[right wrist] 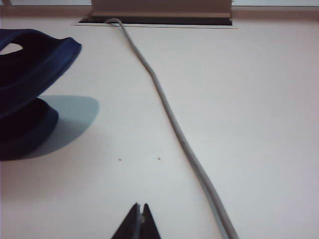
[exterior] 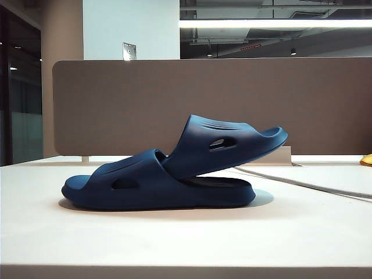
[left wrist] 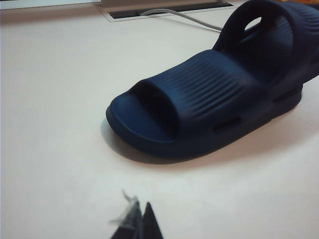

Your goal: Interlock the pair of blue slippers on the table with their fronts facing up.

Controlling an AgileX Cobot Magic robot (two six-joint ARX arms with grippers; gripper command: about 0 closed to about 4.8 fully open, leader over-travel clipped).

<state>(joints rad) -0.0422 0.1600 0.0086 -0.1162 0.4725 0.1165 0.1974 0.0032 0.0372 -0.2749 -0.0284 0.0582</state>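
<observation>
Your left gripper (left wrist: 141, 215) and right gripper (right wrist: 140, 215) hung clenched and empty over the bench (exterior: 174, 244), clear of the pair of blue slippers (exterior: 174, 174), which lay mid-bench, one wedged under the other's strap.

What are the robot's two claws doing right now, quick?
Left gripper: closed, holding nothing, near the slippers.
Right gripper: closed, holding nothing, beside the grey cable.

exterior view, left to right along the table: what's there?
Lower slipper lying flat → upper slipper tilted, its end tucked in the lower one → grey cable → yellow object at the edge. Neither gripper shows in this view.
</observation>
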